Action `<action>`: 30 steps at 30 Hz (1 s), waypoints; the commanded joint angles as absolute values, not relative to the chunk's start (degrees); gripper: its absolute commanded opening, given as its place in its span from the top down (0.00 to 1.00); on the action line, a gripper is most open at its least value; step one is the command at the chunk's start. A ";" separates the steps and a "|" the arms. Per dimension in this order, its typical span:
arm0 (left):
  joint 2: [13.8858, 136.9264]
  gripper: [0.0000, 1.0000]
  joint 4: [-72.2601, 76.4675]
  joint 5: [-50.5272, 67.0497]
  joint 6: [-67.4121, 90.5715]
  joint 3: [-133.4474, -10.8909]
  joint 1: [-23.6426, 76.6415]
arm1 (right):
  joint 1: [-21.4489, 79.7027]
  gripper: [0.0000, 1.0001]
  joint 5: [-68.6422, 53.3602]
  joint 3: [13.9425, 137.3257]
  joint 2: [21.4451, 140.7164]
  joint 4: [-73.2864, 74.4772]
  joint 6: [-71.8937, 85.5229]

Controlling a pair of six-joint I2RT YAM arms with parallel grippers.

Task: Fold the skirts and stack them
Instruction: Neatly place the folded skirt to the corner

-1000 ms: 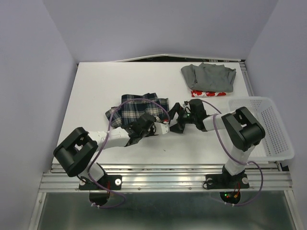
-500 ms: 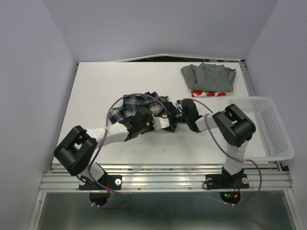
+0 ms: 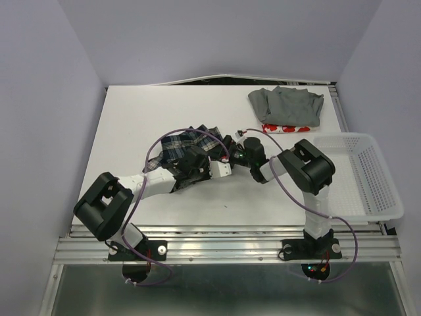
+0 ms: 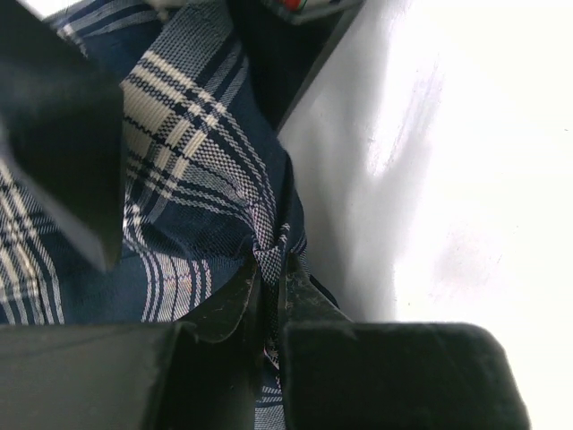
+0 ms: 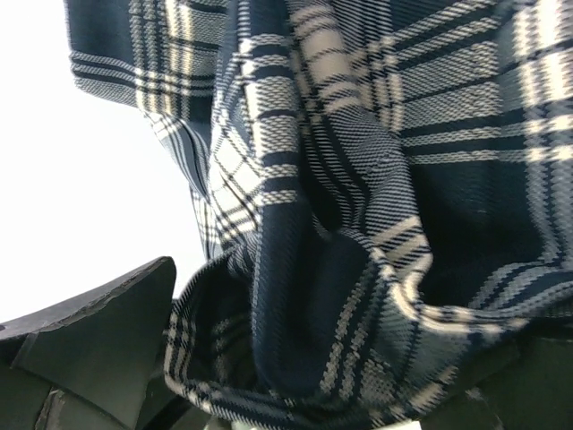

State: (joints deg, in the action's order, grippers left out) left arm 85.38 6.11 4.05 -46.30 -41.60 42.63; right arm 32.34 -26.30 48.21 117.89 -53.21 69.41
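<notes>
The plaid skirt [image 3: 179, 145] lies bunched at the table's middle. It covers the left half of the left wrist view [image 4: 188, 179] and fills the right wrist view [image 5: 358, 179]. My left gripper [image 3: 204, 162] is at its right side, its jaws [image 4: 271, 269] shut on a pinched fold of plaid. My right gripper [image 3: 235, 153] meets it from the right. Its jaws [image 5: 340, 358] stand wide apart with plaid cloth bunched between them. The grey skirt [image 3: 286, 104] lies folded at the back right, on top of the white skirt with red print [image 3: 286, 128].
A white mesh basket [image 3: 368, 178] stands at the right edge of the table [image 3: 131, 118], close to my right arm's elbow. Purple cables loop over both arms above the plaid skirt. The two grippers are nearly touching.
My right gripper has moved left and away from me at the plaid skirt. Its right edge has been drawn in, so the cloth is more bunched and narrower.
</notes>
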 commanded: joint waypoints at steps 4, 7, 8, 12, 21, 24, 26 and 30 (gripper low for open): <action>86.22 1.00 5.01 10.90 -48.69 -43.59 42.63 | 35.24 0.08 -20.65 49.22 124.27 -57.40 58.02; 85.96 1.00 4.57 12.04 -48.87 -43.59 42.45 | 35.24 0.24 -20.74 49.48 124.54 -57.31 55.38; 85.61 1.00 4.40 12.30 -48.95 -43.68 42.36 | 35.24 0.31 -20.39 49.57 124.72 -57.13 55.02; 84.64 1.00 2.56 12.75 -49.13 -44.29 42.36 | 35.24 0.60 -22.49 52.37 125.24 -56.87 49.06; 75.68 0.52 -11.50 21.61 -35.96 -54.39 32.98 | 32.26 0.79 -21.53 62.38 118.57 -44.25 30.42; 73.13 0.50 -14.67 23.20 -33.58 -58.09 29.98 | 28.41 0.78 -24.86 64.94 118.30 -38.52 26.29; 71.38 0.46 -15.38 22.77 -32.44 -59.67 28.57 | 26.81 0.80 -26.10 67.93 117.86 -34.47 20.94; 69.70 0.42 -15.21 20.13 -30.85 -60.29 27.34 | 23.47 0.80 -27.25 73.11 116.55 -24.54 10.39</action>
State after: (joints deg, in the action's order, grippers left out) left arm 71.31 -11.92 19.38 -34.39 -58.98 27.77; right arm 26.30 -26.57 67.94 121.27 -32.95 23.46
